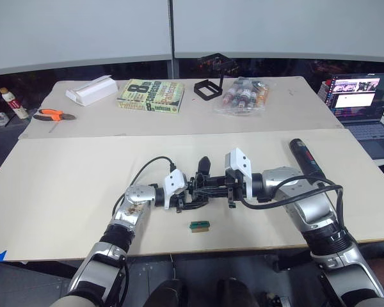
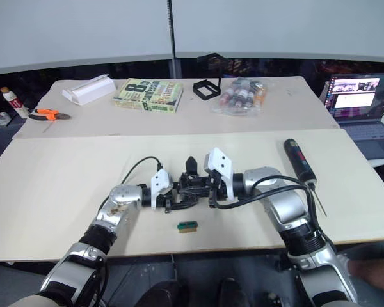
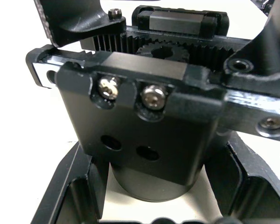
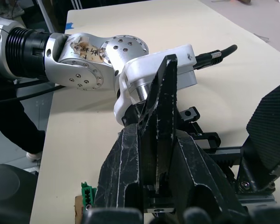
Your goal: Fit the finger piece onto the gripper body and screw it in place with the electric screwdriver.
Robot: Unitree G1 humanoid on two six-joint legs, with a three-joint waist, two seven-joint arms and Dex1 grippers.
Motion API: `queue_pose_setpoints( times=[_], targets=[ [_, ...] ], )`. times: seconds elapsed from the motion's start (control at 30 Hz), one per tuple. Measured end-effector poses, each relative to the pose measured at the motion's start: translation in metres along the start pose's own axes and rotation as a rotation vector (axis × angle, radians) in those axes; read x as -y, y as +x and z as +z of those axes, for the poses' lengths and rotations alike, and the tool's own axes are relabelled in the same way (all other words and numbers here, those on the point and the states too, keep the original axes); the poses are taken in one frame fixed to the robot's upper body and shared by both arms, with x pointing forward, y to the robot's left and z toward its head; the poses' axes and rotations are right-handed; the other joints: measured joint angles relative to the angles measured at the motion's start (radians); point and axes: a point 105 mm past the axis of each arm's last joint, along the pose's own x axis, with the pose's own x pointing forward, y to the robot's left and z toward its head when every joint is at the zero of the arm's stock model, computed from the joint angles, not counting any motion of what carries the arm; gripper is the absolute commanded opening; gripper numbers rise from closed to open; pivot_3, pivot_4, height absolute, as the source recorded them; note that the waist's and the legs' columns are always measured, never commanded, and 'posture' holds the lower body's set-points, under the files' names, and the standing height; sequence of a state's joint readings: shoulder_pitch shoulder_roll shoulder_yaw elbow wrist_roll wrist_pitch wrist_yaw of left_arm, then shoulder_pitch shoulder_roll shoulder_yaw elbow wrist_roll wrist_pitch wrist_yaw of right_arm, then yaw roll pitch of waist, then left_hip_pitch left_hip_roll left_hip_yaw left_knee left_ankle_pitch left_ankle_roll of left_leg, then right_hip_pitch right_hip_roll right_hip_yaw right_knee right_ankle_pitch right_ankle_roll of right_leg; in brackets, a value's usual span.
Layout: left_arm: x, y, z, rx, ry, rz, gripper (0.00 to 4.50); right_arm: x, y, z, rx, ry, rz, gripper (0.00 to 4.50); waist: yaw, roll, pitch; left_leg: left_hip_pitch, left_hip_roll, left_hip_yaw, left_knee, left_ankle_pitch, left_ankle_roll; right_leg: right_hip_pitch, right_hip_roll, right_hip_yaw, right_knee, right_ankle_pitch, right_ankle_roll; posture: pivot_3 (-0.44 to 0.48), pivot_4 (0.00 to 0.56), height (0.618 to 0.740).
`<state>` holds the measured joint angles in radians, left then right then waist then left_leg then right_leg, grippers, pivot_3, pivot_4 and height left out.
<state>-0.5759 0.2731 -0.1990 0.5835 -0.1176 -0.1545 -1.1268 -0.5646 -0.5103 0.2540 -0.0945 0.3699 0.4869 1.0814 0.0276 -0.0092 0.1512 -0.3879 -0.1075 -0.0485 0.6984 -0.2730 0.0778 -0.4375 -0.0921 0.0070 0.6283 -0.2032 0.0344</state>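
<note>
left gripper point(image 1: 181, 199) facing right gripper point(image 1: 229, 190) | wrists level, nearly meeting

Black gripper body point(image 1: 205, 185) held above table centre, finger piece point(image 4: 159, 121) pressed against it; black electric screwdriver point(image 2: 299, 160) lies well to its right.

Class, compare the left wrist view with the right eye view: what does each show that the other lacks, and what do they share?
Left wrist view: two silver screw heads on the gripper body, two empty holes beneath them, gear teeth behind. Right eye view: the electric screwdriver lying on the table on the robot's right, a small green block, a book at the back. Shared: the gripper body, between both arms.
</note>
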Motion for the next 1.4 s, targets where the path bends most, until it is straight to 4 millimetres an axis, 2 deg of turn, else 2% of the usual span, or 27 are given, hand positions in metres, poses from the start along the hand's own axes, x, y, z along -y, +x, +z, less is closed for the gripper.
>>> queue_pose_setpoints(
  times=[0.1, 0.13, 0.17, 0.27, 0.3, 0.43, 0.47, 0.73, 0.9, 1.07, 1.17, 1.27, 1.4],
  targets=[
    [0.0, 0.0, 0.001, 0.002, 0.003, -0.002, 2.34, -0.001, -0.001, 0.001, 0.008, 0.01, 0.007, 0.39, 0.0, 0.0, 0.0, -0.001, 0.0, 0.0, 0.0, 0.0, 0.0, 0.0, 0.0, 0.0, 0.0, 0.0, 0.0, 0.0, 0.15, 0.74],
    [0.0, 0.0, 0.001, 0.003, 0.006, -0.002, 2.34, -0.002, -0.002, 0.002, 0.017, 0.01, 0.011, 1.4, 0.001, 0.0, 0.0, -0.002, 0.0, 0.0, 0.0, 0.0, 0.0, -0.001, 0.0, 0.0, 0.0, 0.0, 0.0, 0.0, 0.15, 0.74],
    [0.0, 0.0, 0.001, 0.003, 0.006, -0.002, 2.34, -0.005, -0.002, 0.002, 0.021, 0.013, 0.026, 1.62, 0.001, 0.0, 0.0, -0.003, 0.0, 0.0, 0.0, 0.0, 0.0, -0.001, 0.0, 0.0, 0.0, 0.0, 0.0, 0.0, 0.15, 0.74],
    [0.0, -0.001, 0.001, 0.0, 0.007, 0.0, 2.34, -0.011, -0.004, 0.0, 0.026, 0.022, 0.062, 2.75, -0.003, 0.0, 0.0, -0.004, 0.0, 0.0, 0.0, 0.0, 0.0, -0.002, 0.0, 0.0, 0.001, 0.0, 0.0, 0.0, 0.15, 0.74],
    [-0.001, -0.002, 0.001, -0.001, 0.007, 0.001, 2.34, -0.013, -0.004, 0.001, 0.029, 0.015, 0.069, 2.97, -0.003, 0.0, 0.0, -0.004, 0.0, 0.0, 0.0, 0.0, 0.0, -0.001, 0.0, 0.0, 0.001, 0.0, 0.0, 0.0, 0.15, 0.74],
    [-0.001, -0.002, 0.001, -0.001, 0.007, 0.001, 2.34, -0.017, -0.005, 0.012, 0.055, -0.034, 0.085, 4.37, -0.003, 0.0, 0.0, -0.004, 0.0, 0.0, 0.0, 0.0, 0.0, -0.001, 0.0, 0.0, 0.0, 0.0, 0.0, 0.0, 0.15, 0.74],
    [0.0, -0.002, 0.001, 0.0, 0.007, 0.002, 2.34, -0.017, -0.006, 0.014, 0.067, -0.037, 0.082, 4.44, -0.003, 0.0, 0.0, -0.004, 0.0, 0.0, 0.0, 0.0, 0.0, -0.001, 0.0, 0.0, 0.0, 0.0, 0.0, 0.0, 0.15, 0.74],
    [0.001, -0.002, 0.001, 0.003, 0.009, 0.008, 2.34, -0.015, -0.008, 0.019, 0.097, -0.06, 0.068, 4.44, -0.005, 0.0, 0.0, -0.004, 0.0, 0.0, -0.001, 0.0, 0.0, -0.001, 0.0, 0.0, 0.0, 0.0, 0.0, 0.0, 0.15, 0.74],
    [0.001, -0.002, 0.001, 0.004, 0.009, 0.009, 2.34, -0.012, -0.007, 0.015, 0.152, -0.002, 0.048, 4.44, -0.005, 0.0, 0.0, -0.004, 0.0, 0.0, -0.001, 0.0, 0.0, -0.001, 0.0, 0.0, 0.0, 0.0, 0.0, 0.0, 0.15, 0.74],
    [0.001, -0.003, 0.001, 0.003, 0.009, 0.009, 2.34, -0.015, -0.007, 0.0, 0.182, 0.079, 0.053, 4.44, -0.006, 0.0, 0.0, -0.004, 0.0, 0.0, -0.001, 0.0, 0.0, -0.001, 0.0, 0.0, 0.0, 0.0, 0.0, 0.0, 0.15, 0.74],
    [0.001, -0.003, 0.001, 0.003, 0.009, 0.009, 2.34, -0.016, -0.004, 0.001, 0.213, 0.093, 0.06, 4.44, -0.006, 0.0, 0.0, -0.004, 0.0, 0.0, -0.001, 0.0, 0.0, -0.001, 0.0, 0.0, 0.0, 0.0, 0.0, 0.0, 0.15, 0.74],
    [0.001, -0.003, 0.001, 0.003, 0.009, 0.008, 2.34, -0.016, -0.004, 0.001, 0.219, 0.094, 0.062, 3.62, -0.007, 0.0, 0.0, -0.004, 0.0, 0.0, -0.001, 0.0, 0.0, -0.001, 0.0, 0.0, 0.0, 0.0, 0.0, 0.0, 0.15, 0.74],
    [0.0, -0.003, 0.0, 0.002, 0.009, 0.008, 2.34, -0.014, -0.004, 0.001, 0.239, 0.094, 0.052, 2.27, -0.007, 0.0, 0.0, -0.004, 0.0, 0.0, -0.001, 0.0, 0.0, -0.002, 0.0, 0.0, 0.0, 0.0, 0.0, 0.0, 0.15, 0.74]
  ],
)
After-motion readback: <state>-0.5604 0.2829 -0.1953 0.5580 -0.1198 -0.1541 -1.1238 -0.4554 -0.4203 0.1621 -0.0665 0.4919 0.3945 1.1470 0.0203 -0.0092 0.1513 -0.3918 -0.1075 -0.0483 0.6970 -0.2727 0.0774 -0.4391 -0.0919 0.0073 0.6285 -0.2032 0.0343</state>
